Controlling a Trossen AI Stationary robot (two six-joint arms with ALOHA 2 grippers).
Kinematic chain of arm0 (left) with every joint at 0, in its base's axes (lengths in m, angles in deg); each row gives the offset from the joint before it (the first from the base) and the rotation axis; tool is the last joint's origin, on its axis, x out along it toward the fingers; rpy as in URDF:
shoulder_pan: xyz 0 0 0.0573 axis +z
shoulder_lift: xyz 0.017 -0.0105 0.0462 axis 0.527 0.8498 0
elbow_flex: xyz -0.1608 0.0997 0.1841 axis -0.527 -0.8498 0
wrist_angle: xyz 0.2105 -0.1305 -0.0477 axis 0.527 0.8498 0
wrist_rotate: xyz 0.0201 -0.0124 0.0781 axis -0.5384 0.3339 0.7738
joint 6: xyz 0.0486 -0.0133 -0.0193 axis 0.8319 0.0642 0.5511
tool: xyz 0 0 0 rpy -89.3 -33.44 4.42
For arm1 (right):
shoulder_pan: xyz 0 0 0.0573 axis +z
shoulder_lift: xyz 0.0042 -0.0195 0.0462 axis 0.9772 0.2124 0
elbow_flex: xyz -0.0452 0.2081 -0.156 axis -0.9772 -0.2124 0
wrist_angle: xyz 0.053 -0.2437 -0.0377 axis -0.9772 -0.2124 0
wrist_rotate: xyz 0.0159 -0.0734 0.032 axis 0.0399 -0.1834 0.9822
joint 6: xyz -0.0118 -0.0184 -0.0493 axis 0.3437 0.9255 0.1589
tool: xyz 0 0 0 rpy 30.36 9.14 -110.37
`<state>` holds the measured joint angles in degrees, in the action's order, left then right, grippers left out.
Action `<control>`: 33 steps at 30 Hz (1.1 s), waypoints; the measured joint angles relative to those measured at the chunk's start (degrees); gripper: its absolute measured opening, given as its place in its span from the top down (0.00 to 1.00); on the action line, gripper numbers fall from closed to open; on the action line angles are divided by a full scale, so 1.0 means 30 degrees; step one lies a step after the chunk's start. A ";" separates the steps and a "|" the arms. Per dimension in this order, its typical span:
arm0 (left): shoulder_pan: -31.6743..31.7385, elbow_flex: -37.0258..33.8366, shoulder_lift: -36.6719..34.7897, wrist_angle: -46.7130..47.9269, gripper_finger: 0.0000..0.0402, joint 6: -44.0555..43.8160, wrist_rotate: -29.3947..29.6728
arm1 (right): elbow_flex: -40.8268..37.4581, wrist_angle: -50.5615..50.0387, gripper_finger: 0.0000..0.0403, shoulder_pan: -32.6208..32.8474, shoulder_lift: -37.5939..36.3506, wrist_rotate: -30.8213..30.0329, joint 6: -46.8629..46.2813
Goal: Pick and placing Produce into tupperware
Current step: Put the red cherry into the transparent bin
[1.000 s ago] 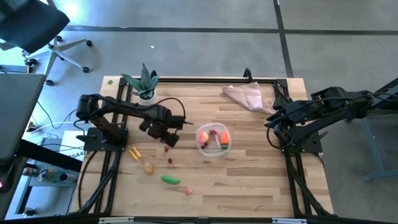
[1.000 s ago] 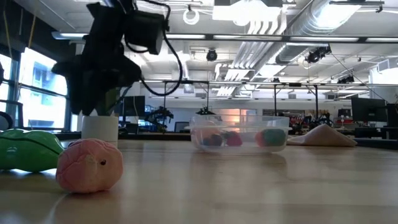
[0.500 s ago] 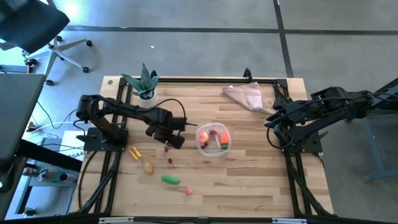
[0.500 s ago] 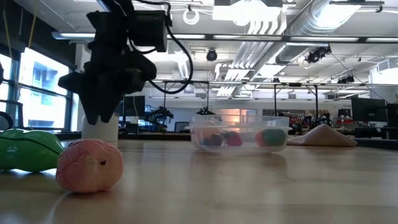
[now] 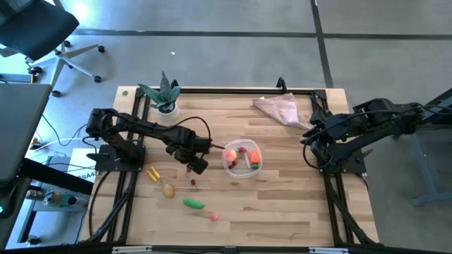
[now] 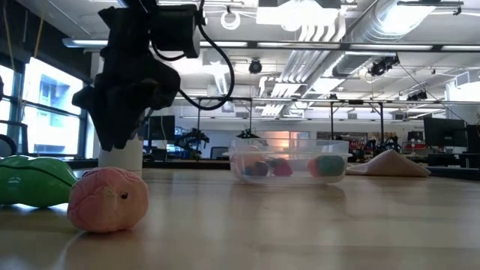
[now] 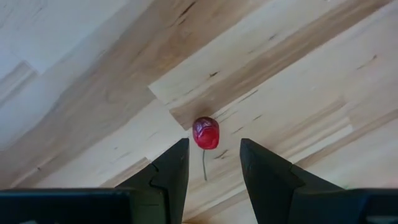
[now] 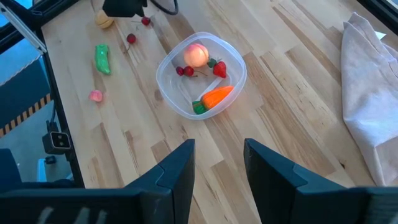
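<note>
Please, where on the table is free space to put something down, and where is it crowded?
Free: the bare wood between the tupperware and the right arm, below the cloth. Also the front right part of the table. Crowded: left of the tupperware, around the left tool, cherry, potato and green pod.

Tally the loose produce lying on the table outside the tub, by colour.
Dark-red bits: 2
Green pod: 1
Pink piece: 1
Beige potato: 1
Yellow pieces: 2, as far as the high view shows
Total: 7
</note>
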<state>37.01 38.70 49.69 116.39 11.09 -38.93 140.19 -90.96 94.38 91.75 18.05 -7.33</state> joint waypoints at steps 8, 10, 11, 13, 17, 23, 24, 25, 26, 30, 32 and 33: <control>-0.0552 0.0000 0.0000 0.0021 0.67 0.0807 0.0620 | -0.0004 0.0000 0.68 0.0000 0.0001 -0.0003 -0.0002; -0.0663 -0.0180 0.0000 -0.0188 0.67 0.1009 0.0855 | -0.0003 0.0000 0.68 0.0000 0.0003 -0.0002 0.0003; -0.0662 -0.0341 0.0017 -0.0193 0.67 0.1077 0.0879 | -0.0004 0.0000 0.68 0.0000 0.0003 -0.0003 0.0002; -0.0662 -0.0707 0.0022 -0.0148 0.67 0.1150 0.0928 | -0.0004 0.0000 0.68 0.0000 0.0003 -0.0003 0.0003; -0.0662 -0.1591 0.0022 -0.0627 0.67 0.1096 0.0787 | 0.0001 0.0000 0.68 0.0000 -0.0004 -0.0003 -0.0004; -0.0654 -0.1763 0.0022 -0.1996 0.67 0.1198 0.0559 | -0.0004 0.0000 0.68 0.0000 0.0003 -0.0003 -0.0001; -0.0654 -0.1763 0.0022 -0.2196 0.67 0.1381 0.0458 | -0.0004 0.0000 0.68 0.0000 0.0000 -0.0003 0.0000; -0.0654 -0.1763 0.0022 -0.2357 0.67 0.1603 0.0342 | -0.0004 0.0000 0.68 0.0000 0.0003 -0.0003 0.0003; -0.0654 -0.1770 0.0022 -0.2529 0.67 0.1776 0.0250 | -0.0004 0.0000 0.68 0.0000 0.0003 -0.0002 0.0001; -0.0654 -0.1770 0.0022 -0.2623 0.67 0.2107 0.0220 | -0.0001 0.0000 0.68 0.0000 -0.0001 -0.0003 -0.0003; -0.0647 -0.1770 0.0022 -0.2623 0.67 0.2127 0.0359 | -0.0001 0.0000 0.68 0.0000 -0.0001 0.0001 0.0001; -0.0647 -0.1770 0.0022 -0.2623 0.67 0.2121 0.0372 | -0.0001 0.0000 0.68 0.0000 0.0000 -0.0003 0.0000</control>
<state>35.07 33.39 49.76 108.52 17.45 -37.81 140.19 -90.96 94.38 91.75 18.04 -7.33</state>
